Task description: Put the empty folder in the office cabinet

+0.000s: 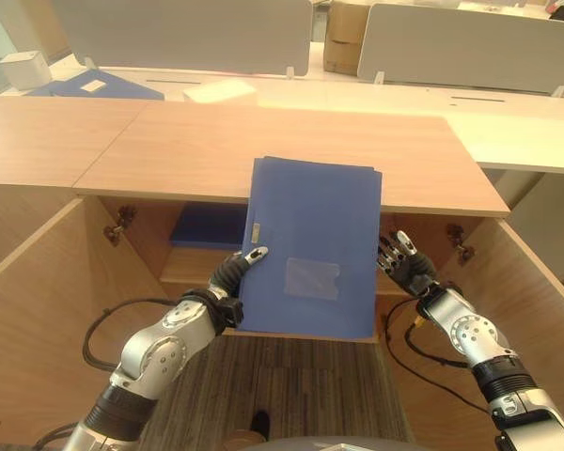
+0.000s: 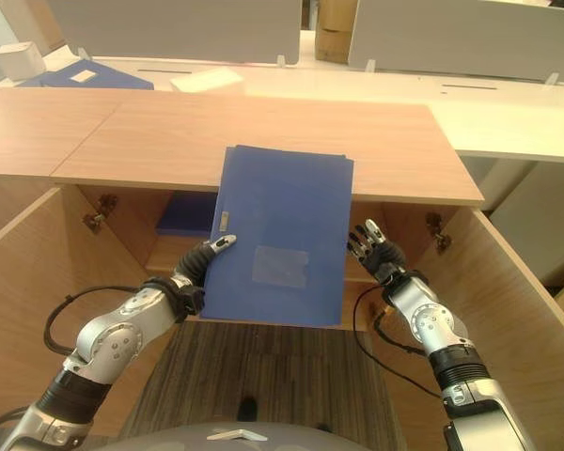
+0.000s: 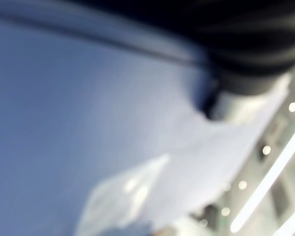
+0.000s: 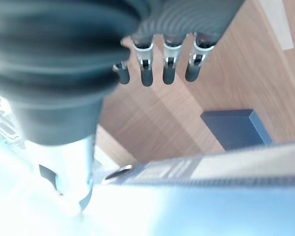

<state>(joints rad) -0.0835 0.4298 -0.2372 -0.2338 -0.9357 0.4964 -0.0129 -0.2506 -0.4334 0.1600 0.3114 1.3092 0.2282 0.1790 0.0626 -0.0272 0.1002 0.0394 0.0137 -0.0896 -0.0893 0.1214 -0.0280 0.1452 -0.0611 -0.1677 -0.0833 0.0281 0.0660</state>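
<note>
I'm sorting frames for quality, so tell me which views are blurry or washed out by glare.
Left wrist view: fully out of focus, the blue folder a soft smear, with bright streaks beside it. Right wrist view: white glare floods one corner, the right hand fairly sharp. Both eye views: evenly lit and crisp; the cabinet top clear.

Left robot hand [image 1: 233, 275] curled, pinching; right robot hand [image 1: 401, 260] open, fingers straight.
</note>
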